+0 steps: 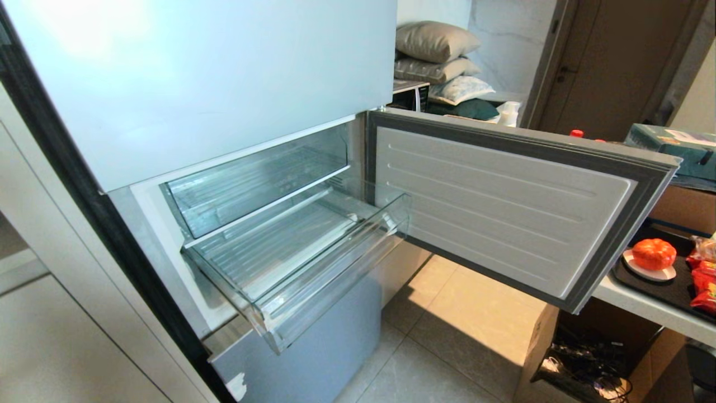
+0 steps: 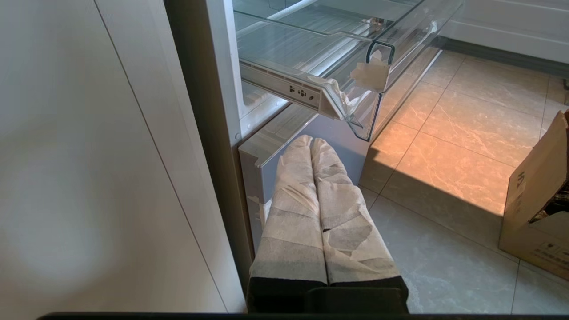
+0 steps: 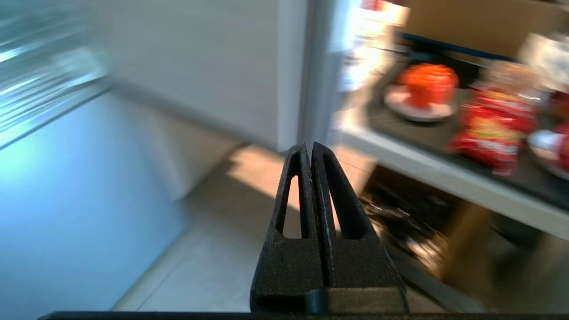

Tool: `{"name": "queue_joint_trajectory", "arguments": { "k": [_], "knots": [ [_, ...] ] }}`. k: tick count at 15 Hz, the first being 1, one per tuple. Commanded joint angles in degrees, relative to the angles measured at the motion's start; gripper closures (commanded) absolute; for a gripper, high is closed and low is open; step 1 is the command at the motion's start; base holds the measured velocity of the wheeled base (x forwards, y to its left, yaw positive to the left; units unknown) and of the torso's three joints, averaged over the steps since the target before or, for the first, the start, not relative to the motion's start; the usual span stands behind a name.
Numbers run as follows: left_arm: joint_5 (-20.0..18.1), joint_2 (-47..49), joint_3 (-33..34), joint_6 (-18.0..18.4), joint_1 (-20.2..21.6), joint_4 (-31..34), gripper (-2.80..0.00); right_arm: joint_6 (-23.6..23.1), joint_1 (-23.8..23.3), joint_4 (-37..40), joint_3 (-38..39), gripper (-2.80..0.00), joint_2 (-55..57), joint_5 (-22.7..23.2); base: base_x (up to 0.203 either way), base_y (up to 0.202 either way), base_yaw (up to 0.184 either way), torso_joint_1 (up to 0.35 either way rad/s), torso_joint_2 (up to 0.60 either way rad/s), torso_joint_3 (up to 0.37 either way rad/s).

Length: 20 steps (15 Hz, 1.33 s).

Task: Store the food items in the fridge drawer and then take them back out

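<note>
The fridge drawer [image 1: 330,285] is pulled out, clear plastic, and nothing shows inside it. The food item [image 1: 653,253], a small ribbed red-orange fruit, sits on a white plate on the table to the right. Neither gripper shows in the head view. In the left wrist view my left gripper [image 2: 311,141], wrapped in pale tape, hangs shut and empty below the fridge drawer [image 2: 413,31], near its white-patched corner. The right wrist view shows my right gripper [image 3: 307,146], black fingers pressed together on nothing, low over the floor. Beyond and above it is the food item [image 3: 427,83].
The open fridge door [image 1: 503,207] juts out between drawer and table. A black tray [image 1: 671,291] on the white table [image 1: 643,310] also holds red snack packets [image 1: 705,282]. A cardboard box [image 1: 537,347] stands under the table. An upper clear bin [image 1: 251,184] sits above the drawer.
</note>
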Motion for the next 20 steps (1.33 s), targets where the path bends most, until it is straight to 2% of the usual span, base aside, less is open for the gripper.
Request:
{"name": "queue_joint_trajectory", "arguments": {
  "k": [1, 4, 6, 8, 14, 20],
  "knots": [
    [0.01, 0.02, 0.00, -0.01, -0.02, 0.06, 0.00, -0.73, 8.24, 10.47, 4.13, 0.00, -23.72, -0.19, 0.000, 0.000, 0.000, 0.000, 0.00, 0.000],
    [0.01, 0.02, 0.00, -0.01, -0.02, -0.03, 0.00, -2.89, 13.02, 22.44, 6.14, 0.00, -38.58, -2.81, 0.000, 0.000, 0.000, 0.000, 0.00, 0.000],
    [0.01, 0.02, 0.00, -0.01, -0.02, -0.03, 0.00, -5.12, 15.33, 29.72, 7.28, 0.00, -39.75, -5.19, 0.000, 0.000, 0.000, 0.000, 0.00, 0.000],
    [0.01, 0.02, 0.00, -0.01, -0.02, 0.02, 0.00, -6.51, 15.36, 29.86, 7.35, 0.00, -39.72, -5.23, 0.000, 0.000, 0.000, 0.000, 0.00, 0.000],
    [0.01, 0.02, 0.00, -0.01, -0.02, -0.03, 0.00, -6.09, 15.36, 29.86, 7.35, 0.00, -39.69, -5.14, 0.000, 0.000, 0.000, 0.000, 0.00, 0.000],
    [0.01, 0.02, 0.00, -0.01, -0.02, -0.03, 0.00, -4.65, 15.36, 29.77, 7.35, 0.00, -39.69, -5.31, 0.003, -0.005, 0.149, 0.003, 0.00, 0.005]
  ]
}}
